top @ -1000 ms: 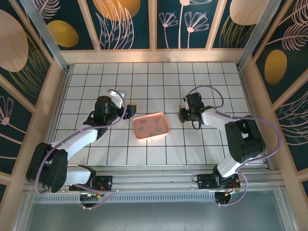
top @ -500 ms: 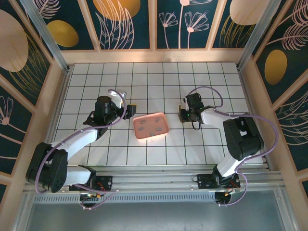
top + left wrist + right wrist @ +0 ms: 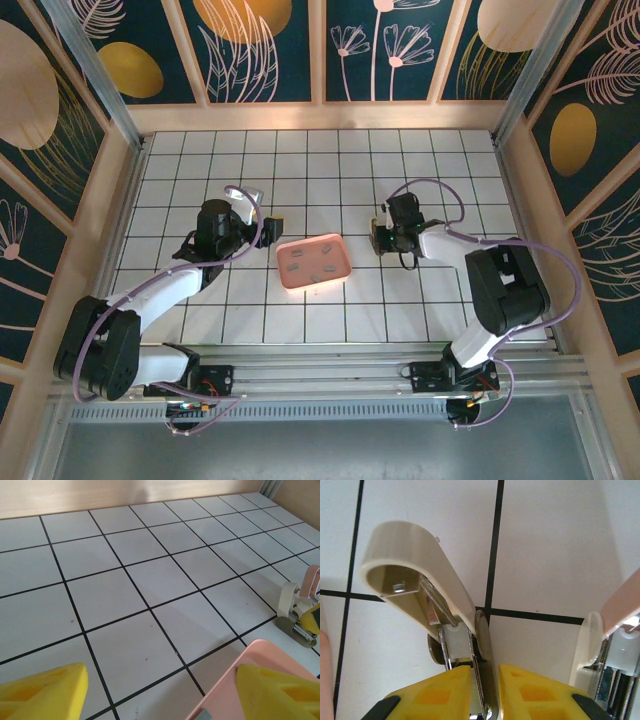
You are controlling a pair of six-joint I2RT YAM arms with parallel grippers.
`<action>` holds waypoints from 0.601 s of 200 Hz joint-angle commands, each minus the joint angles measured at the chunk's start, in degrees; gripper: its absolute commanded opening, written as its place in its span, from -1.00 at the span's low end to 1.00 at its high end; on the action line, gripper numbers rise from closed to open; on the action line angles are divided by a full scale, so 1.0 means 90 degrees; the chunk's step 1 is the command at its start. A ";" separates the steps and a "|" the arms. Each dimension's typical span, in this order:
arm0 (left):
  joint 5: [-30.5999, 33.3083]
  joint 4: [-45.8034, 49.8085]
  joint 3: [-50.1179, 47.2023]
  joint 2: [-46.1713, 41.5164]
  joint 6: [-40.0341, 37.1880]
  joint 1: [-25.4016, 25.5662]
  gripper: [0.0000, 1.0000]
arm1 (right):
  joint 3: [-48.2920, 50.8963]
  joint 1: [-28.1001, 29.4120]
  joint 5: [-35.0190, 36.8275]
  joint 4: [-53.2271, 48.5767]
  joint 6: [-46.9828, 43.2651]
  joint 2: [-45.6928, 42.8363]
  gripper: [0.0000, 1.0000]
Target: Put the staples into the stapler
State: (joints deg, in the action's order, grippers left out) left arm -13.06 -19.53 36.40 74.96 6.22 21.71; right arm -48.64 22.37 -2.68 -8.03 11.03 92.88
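Note:
The stapler (image 3: pixel 379 231) lies right of the pink tray (image 3: pixel 340 270), its cream lid (image 3: pixel 415 565) swung up and open, with the spring and the metal channel bare. My right gripper (image 3: pixel 385 238) is shut on the stapler's metal base (image 3: pixel 482 645), and its yellow fingers (image 3: pixel 437 692) press both sides. Several dark-grey staples (image 3: pixel 326 247) lie scattered inside the tray. My left gripper (image 3: pixel 270 224) hovers open at the tray's left rim (image 3: pixel 235 680), one yellow finger (image 3: pixel 280 695) over the tray and the other (image 3: pixel 42 692) over bare tile. From the left wrist the stapler (image 3: pixel 296 617) is seen far right.
A second small pink-and-cream object (image 3: pixel 620 630) stands close beside the held stapler on its right. Wooden walls (image 3: pixel 330 118) ring the white tiled floor. Open tiles lie behind and in front of the tray.
The right arm's elbow has shifted slightly while its gripper stays on the stapler. The left arm, the tray and the staples have not moved.

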 commanded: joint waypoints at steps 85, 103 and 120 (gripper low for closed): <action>-0.0006 -0.0144 0.0067 -0.0335 -0.0046 0.0029 0.55 | -0.0206 0.0132 0.0061 -0.0115 -0.0014 -0.0962 -0.55; 0.0005 -0.0131 0.0057 -0.0390 -0.0046 0.0031 0.55 | -0.0193 0.0146 0.0072 -0.0119 0.0002 -0.1076 -0.55; 0.0034 -0.0123 0.0047 -0.0442 -0.0046 0.0031 0.55 | -0.0170 0.0163 0.0046 -0.0094 0.0013 -0.1185 -0.55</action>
State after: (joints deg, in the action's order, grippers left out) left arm -13.04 -19.51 36.40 72.64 6.22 21.71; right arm -49.50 23.33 -2.66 -8.45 11.03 84.60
